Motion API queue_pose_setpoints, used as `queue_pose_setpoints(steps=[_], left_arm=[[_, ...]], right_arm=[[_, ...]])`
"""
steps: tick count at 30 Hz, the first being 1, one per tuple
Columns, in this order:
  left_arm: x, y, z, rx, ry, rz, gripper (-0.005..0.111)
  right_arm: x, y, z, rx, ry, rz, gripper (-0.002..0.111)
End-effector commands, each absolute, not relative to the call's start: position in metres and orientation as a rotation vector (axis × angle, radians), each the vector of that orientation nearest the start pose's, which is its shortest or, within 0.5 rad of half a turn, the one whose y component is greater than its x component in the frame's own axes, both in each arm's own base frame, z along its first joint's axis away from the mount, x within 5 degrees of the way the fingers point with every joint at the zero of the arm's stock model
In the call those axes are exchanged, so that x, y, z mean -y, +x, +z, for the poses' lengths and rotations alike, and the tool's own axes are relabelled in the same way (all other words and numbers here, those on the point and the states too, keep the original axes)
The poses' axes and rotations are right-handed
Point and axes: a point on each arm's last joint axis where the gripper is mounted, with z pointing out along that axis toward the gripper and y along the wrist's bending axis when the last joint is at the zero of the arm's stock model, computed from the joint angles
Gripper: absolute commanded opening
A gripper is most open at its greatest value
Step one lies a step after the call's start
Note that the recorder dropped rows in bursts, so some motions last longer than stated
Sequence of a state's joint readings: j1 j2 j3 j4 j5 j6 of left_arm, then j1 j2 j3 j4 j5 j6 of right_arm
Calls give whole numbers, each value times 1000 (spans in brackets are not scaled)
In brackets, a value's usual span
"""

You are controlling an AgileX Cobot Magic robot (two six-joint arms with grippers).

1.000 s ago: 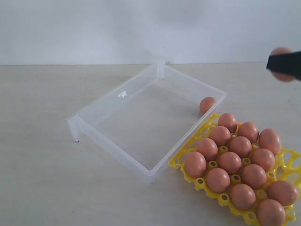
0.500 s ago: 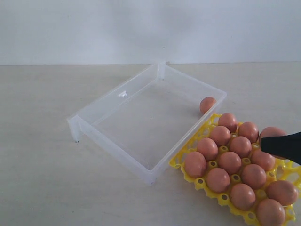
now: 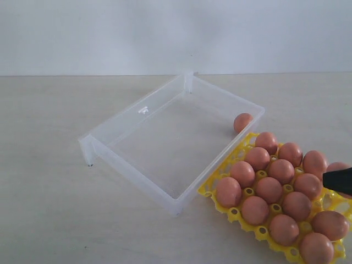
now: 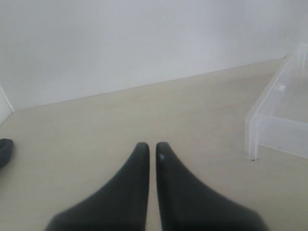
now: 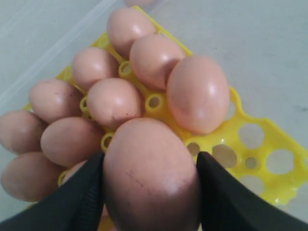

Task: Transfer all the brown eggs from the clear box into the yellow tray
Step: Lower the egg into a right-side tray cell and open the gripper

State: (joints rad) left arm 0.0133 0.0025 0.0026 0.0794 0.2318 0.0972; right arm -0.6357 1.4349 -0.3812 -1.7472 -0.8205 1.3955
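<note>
The right fingers (image 5: 79, 199) are clamped on one brown egg (image 5: 150, 173), one dark pad on each side of its broad middle, the egg bulging out between them. In the exterior view these fingers (image 3: 339, 180) come in from the right edge as a black wedge, with a sliver of the held egg (image 3: 337, 166) showing above them. It hangs just above the yellow tray (image 5: 266, 148), over the part where open round cups show in the lattice, beside the nearest seated egg (image 5: 198, 94). The rest of the brown eggs (image 3: 269, 190) sit in close rows in the tray's cups, filling most of the yellow tray (image 3: 205, 192), which lies on the desk (image 3: 49, 165) right against the long near wall of the clear box (image 3: 133, 113). One brown egg (image 3: 242, 122) lies inside the box, tucked in the corner closest to the tray and touching the wall there – the only one in it. The box sits at an angle to the desk's edge, well left of the busy arm. The left fingers (image 4: 134, 183) are together, only a thin slit between the two black tips, holding nothing. They hover over bare desk, with a corner of the clear box (image 4: 269, 120) off to one side and a plain white wall (image 3: 165, 33) behind everything.
</note>
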Motion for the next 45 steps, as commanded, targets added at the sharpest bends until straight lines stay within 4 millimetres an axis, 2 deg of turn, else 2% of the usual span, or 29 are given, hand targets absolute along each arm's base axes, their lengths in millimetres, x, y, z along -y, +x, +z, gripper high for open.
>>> queue_pose_setpoints(steps=[1, 4, 11, 16, 20, 25, 27, 40, 45], left_arm=[[-2, 56, 193, -1706, 121, 145, 4], [-2, 56, 193, -1706, 121, 145, 4], [-2, 56, 193, -1706, 121, 145, 4], [-2, 56, 193, -1706, 121, 145, 4], [-2, 56, 193, -1706, 121, 145, 4], [-2, 56, 193, -1706, 121, 145, 4], [-2, 56, 193, -1706, 121, 145, 4], [-2, 56, 193, -1706, 121, 145, 4], [-2, 56, 193, -1706, 121, 145, 4]], right_arm=[[56, 185, 155, -2334, 21, 591, 0], [60, 185, 153, -2354, 29, 536, 0], [59, 184, 152, -2354, 26, 547, 0], [54, 186, 152, -2351, -69, 532, 1], [49, 188, 151, -2364, -105, 519, 15], [55, 188, 148, -2399, -79, 434, 43], [55, 188, 148, -2399, -79, 434, 48], [52, 189, 148, -2390, -91, 450, 49], [55, 196, 155, -2315, 17, 473, 49]])
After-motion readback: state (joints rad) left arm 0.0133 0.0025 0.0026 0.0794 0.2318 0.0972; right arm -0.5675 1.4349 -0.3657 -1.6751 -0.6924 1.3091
